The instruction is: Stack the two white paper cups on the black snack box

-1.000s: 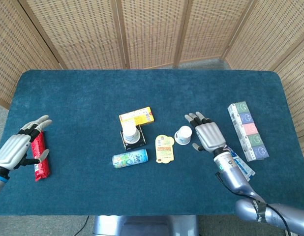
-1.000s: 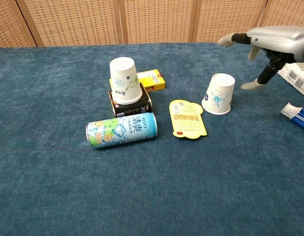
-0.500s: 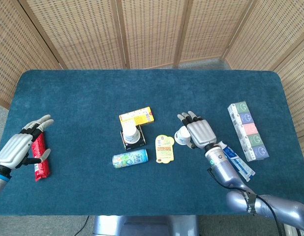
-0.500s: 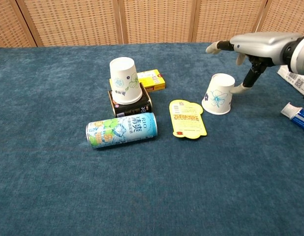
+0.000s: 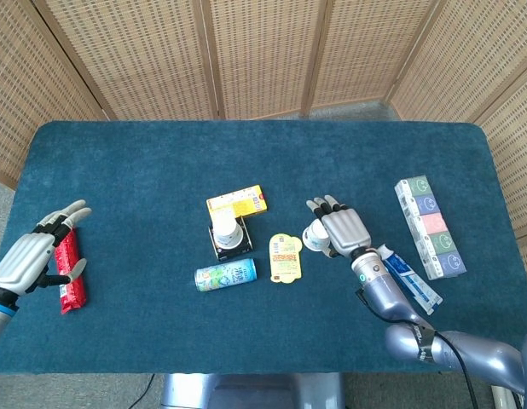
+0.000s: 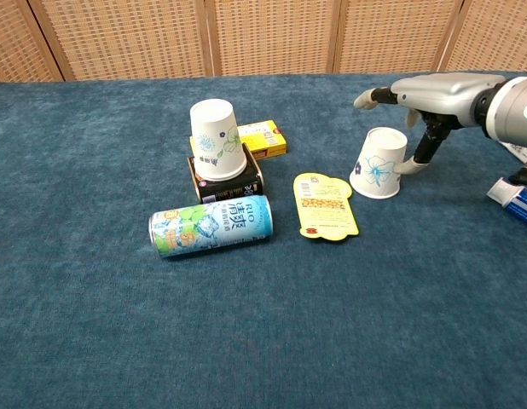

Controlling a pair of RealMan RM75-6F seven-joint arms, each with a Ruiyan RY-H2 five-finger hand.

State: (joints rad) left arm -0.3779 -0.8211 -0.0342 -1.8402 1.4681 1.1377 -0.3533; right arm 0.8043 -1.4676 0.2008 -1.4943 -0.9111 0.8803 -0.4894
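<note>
One white paper cup (image 6: 217, 139) (image 5: 227, 228) stands upside down on the black snack box (image 6: 225, 182) (image 5: 225, 246) near the table's middle. The second white cup (image 6: 379, 163) (image 5: 315, 235) stands upside down on the cloth to its right. My right hand (image 6: 431, 92) (image 5: 338, 227) hovers over and beside this cup with fingers spread; its thumb touches the cup's right side. My left hand (image 5: 33, 254) is open at the far left edge, above a red snack packet (image 5: 68, 269).
A green drink can (image 6: 211, 226) lies in front of the black box, a yellow box (image 6: 259, 138) behind it. A yellow tag (image 6: 325, 205) lies between the cups. A toothpaste tube (image 6: 512, 200) and a long multi-pack box (image 5: 430, 225) lie at right.
My right hand has moved left from beside the second cup to over it, and its thumb now meets the cup's side. The left hand has barely shifted.
</note>
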